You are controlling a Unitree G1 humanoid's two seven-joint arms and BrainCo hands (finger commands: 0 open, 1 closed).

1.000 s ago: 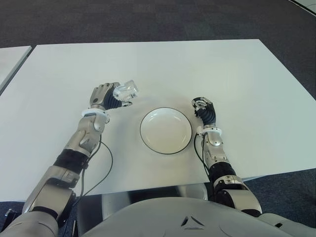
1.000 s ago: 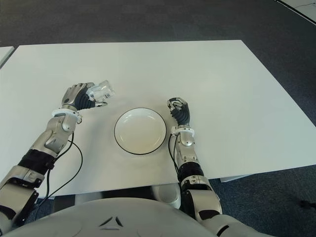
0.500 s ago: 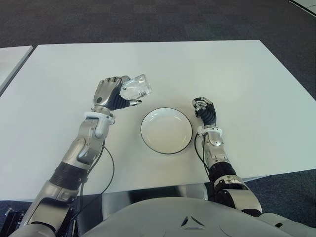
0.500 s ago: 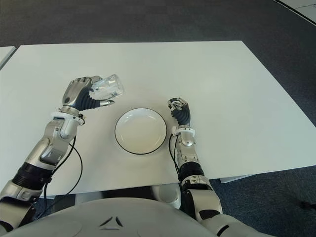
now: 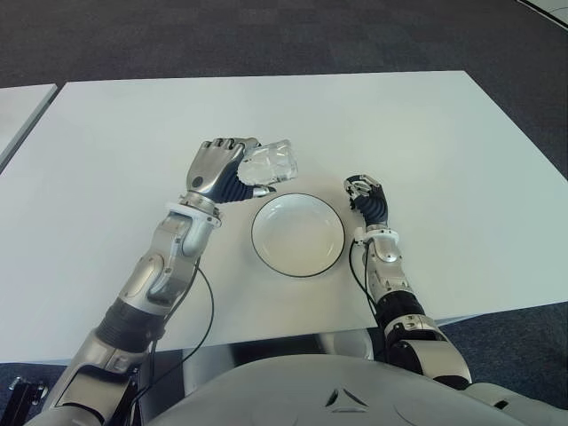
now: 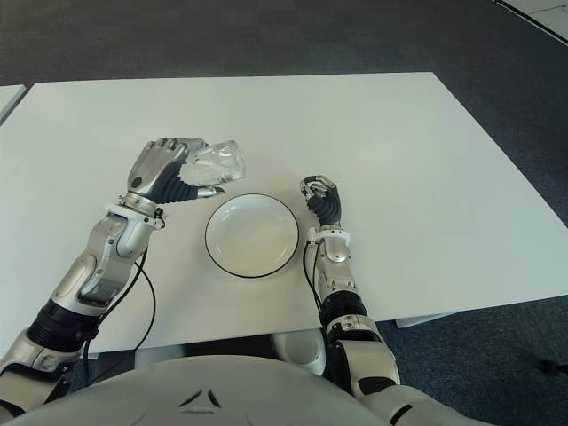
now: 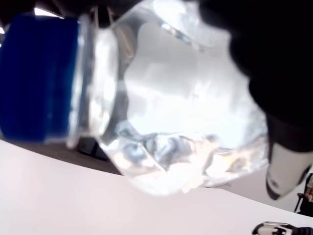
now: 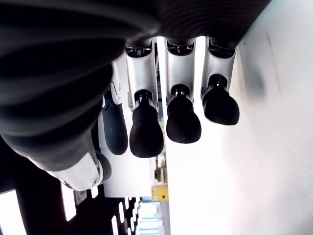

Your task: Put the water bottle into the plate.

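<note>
Nearest the robot, on the white desk (image 5: 426, 133), lies the round plate (image 5: 298, 234), white with a dark rim and nothing in it. Just beside its right edge shows the right hand (image 5: 366, 197), fingers curled and holding nothing. Beyond the plate's left edge, the left hand (image 5: 222, 173) is raised above the desk, fingers closed around the clear bottle (image 5: 271, 165), held on its side; its blue cap (image 7: 39, 78) appears in the wrist view.
</note>
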